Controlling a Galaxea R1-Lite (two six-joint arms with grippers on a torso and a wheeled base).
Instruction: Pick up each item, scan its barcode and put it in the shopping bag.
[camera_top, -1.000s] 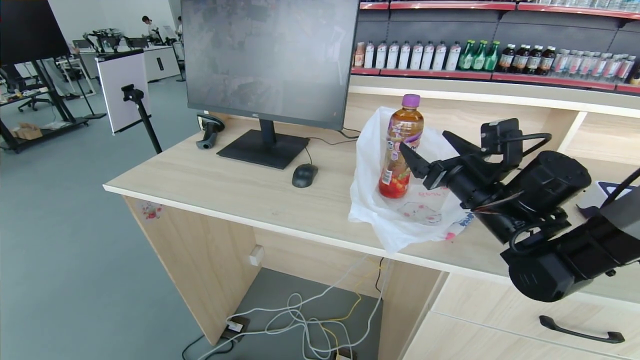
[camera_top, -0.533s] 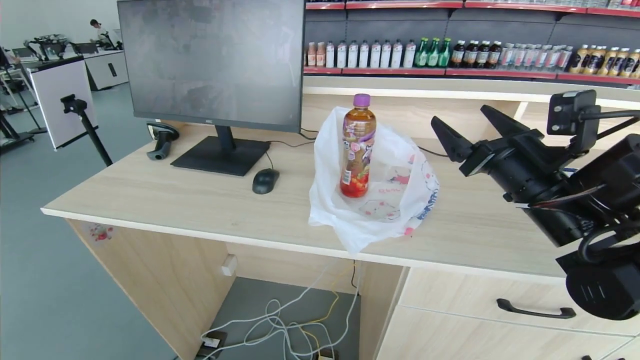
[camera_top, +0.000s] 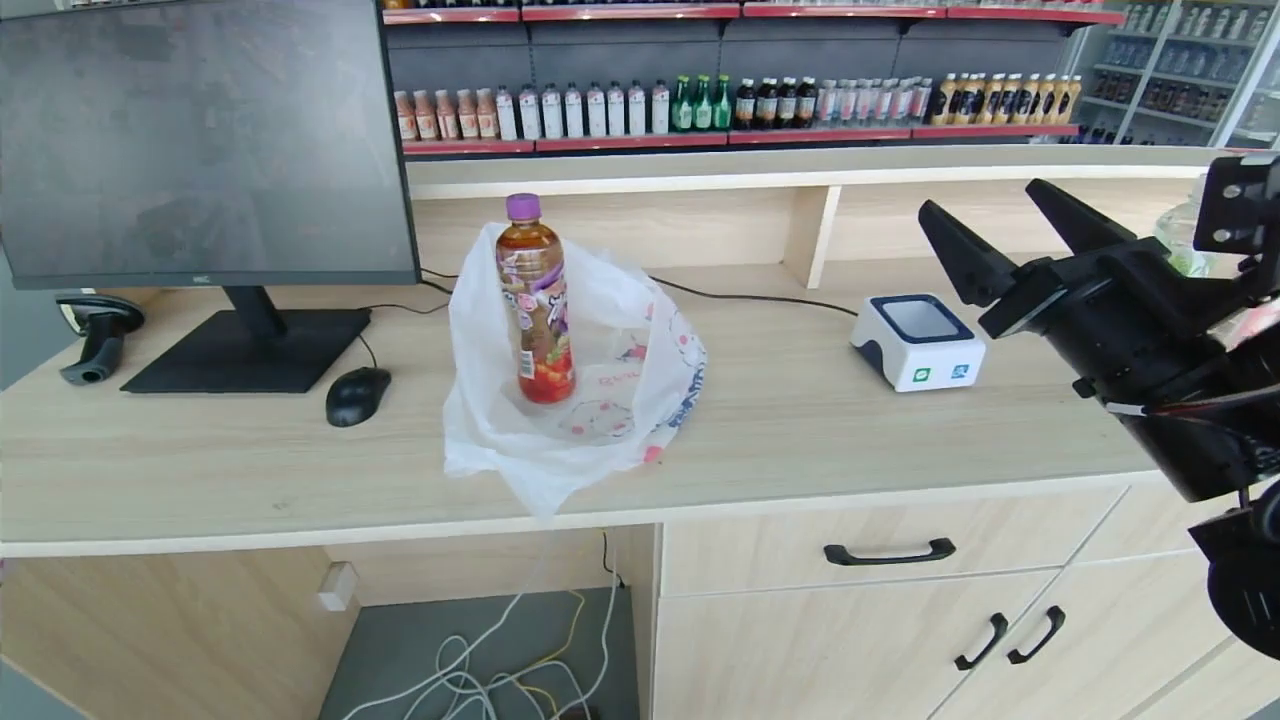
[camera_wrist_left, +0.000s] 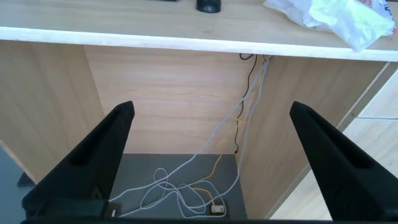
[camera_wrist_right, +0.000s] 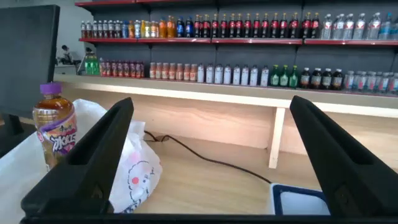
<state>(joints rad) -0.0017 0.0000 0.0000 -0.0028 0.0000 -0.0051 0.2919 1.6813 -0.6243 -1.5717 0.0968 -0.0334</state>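
A tea bottle (camera_top: 535, 300) with a purple cap stands upright inside the white shopping bag (camera_top: 610, 410) on the wooden counter (camera_top: 800, 430). A small white barcode scanner box (camera_top: 917, 342) sits on the counter to the right of the bag. My right gripper (camera_top: 985, 200) hangs open and holds nothing, above the counter's right end, well apart from the bottle. In the right wrist view the right gripper (camera_wrist_right: 211, 102) faces the bottle (camera_wrist_right: 56, 134), the bag (camera_wrist_right: 137, 174) and the scanner (camera_wrist_right: 301, 200). My left gripper (camera_wrist_left: 211, 112) is open, low in front of the desk.
A monitor (camera_top: 200, 140), a mouse (camera_top: 357, 396) and a handheld scanner (camera_top: 95, 335) occupy the counter's left part. A raised shelf ledge (camera_top: 800, 180) runs behind the counter. Drawers with black handles (camera_top: 888, 552) are below, and loose cables (camera_wrist_left: 186, 186) lie on the floor under the desk.
The head camera has swung right, bringing the scanner box into view. My right gripper, open beside the bottle before, now stands far to the right of it. The bottle stays in the bag.
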